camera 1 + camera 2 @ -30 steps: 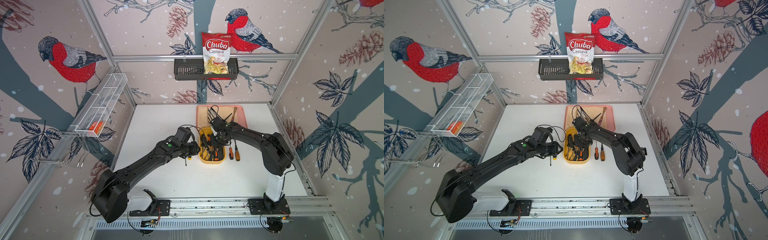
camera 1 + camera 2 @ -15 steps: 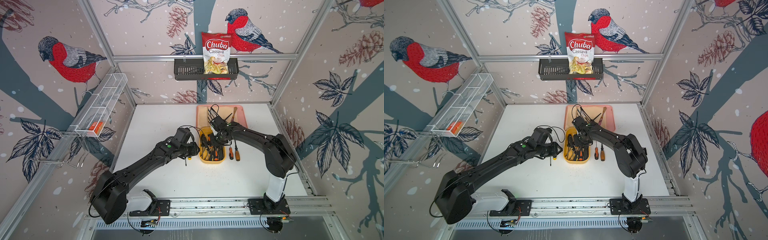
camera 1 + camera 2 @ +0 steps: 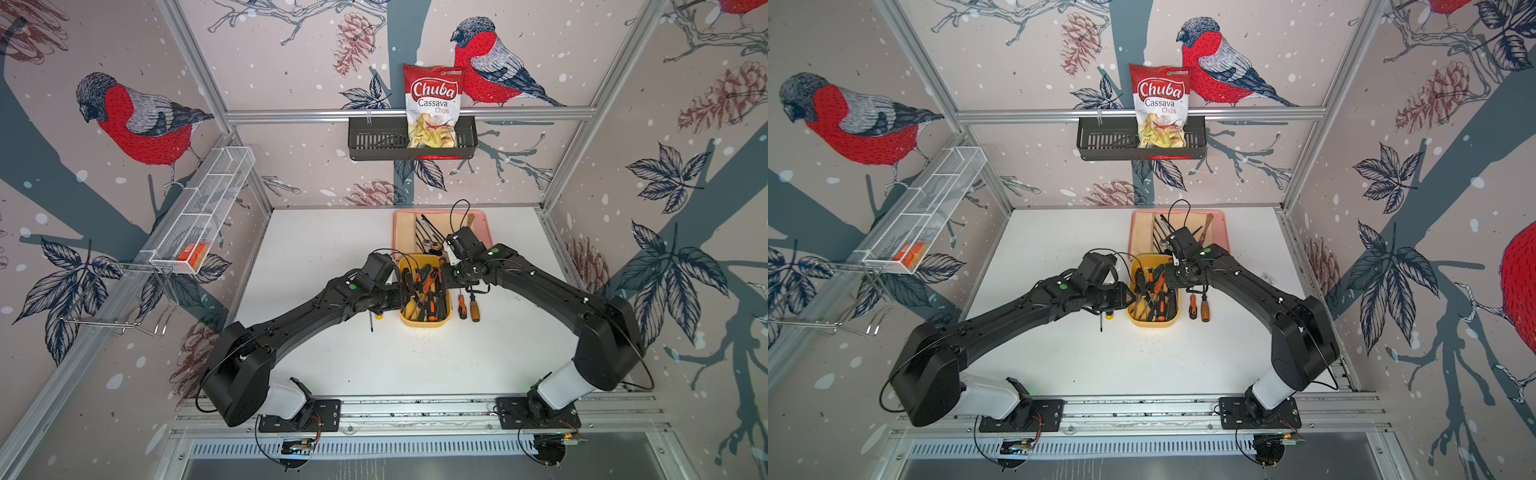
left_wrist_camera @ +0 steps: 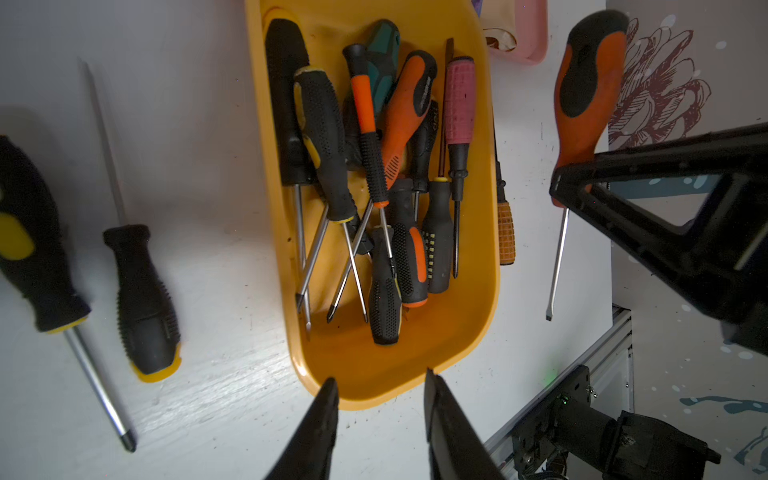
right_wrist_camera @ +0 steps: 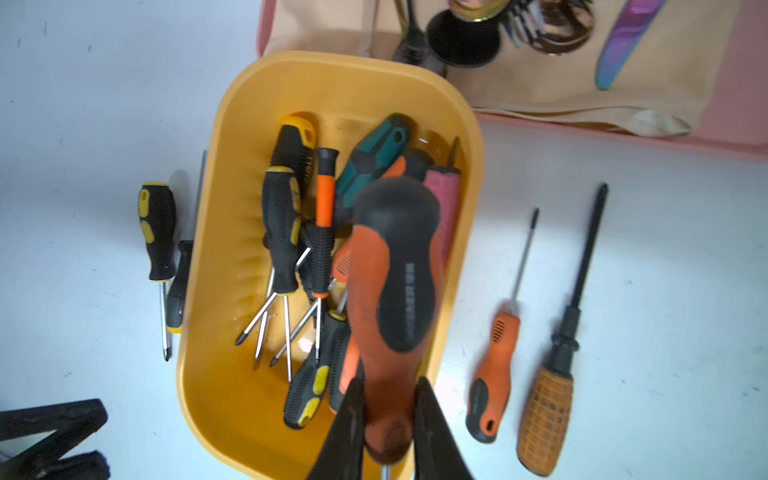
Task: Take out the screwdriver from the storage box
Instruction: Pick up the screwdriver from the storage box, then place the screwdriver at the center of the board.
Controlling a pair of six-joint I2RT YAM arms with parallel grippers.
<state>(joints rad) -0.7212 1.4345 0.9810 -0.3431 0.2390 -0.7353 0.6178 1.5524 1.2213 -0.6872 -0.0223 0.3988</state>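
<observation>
Fingers of my right gripper [image 5: 388, 386] are clamped on the lower handle of the orange-and-black rubber-grip screwdriver [image 5: 395, 270]. I hold it handle-up above the heap of tools, at the side of the mustard-yellow plastic storage box [image 5: 224, 395] nearer my right arm, and its bare steel shaft with a flat tip points down. The box sits on the white table [image 5: 83, 124], just in front of the flat pink tray [image 5: 727, 124]. My left gripper [image 4: 380, 380] is parted, with its tips at the box's rounded end rim; whether they touch it I cannot tell. A small orange screwdriver [image 5: 494, 374] and an amber-handled screwdriver [image 5: 544, 419] lie on the table beside the box.
</observation>
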